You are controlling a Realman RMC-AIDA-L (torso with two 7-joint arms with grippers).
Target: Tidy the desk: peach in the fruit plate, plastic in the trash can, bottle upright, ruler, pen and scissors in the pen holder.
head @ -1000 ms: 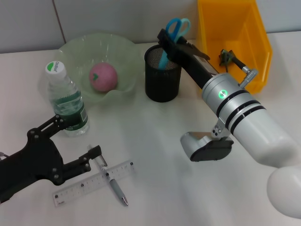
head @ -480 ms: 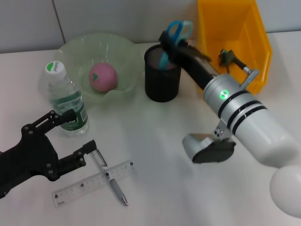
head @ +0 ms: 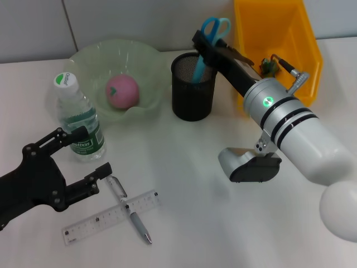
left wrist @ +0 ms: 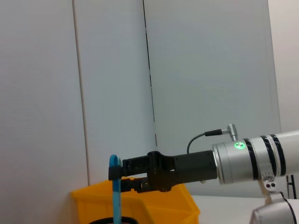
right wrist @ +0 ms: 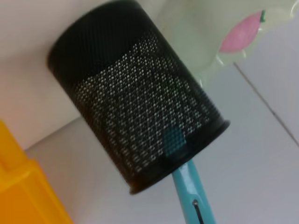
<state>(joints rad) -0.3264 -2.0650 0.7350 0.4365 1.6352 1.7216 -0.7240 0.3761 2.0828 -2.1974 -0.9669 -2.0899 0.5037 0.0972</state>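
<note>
The blue-handled scissors (head: 214, 28) stand blade-down in the black mesh pen holder (head: 192, 89), and my right gripper (head: 202, 49) is part open around them just above the rim. The right wrist view shows the pen holder (right wrist: 140, 112) with a scissors (right wrist: 190, 186) blade inside. Near the front left, the silver pen (head: 129, 211) lies across the clear ruler (head: 106, 219). My left gripper (head: 92, 152) is open, just left of the pen. The bottle (head: 79, 117) stands upright. The pink peach (head: 121, 92) rests in the green fruit plate (head: 150, 61). The yellow trash can (head: 279, 33) holds a dark piece of plastic (head: 268, 67).
The trash can stands at the back right, close behind my right forearm. The bottle is right beside the upper finger of my left gripper. Open table lies between the ruler and the right arm's elbow (head: 248, 164).
My left gripper shifted slightly to the left. My right gripper shifted slightly up and back with the scissors, which now stand more upright in the holder.
</note>
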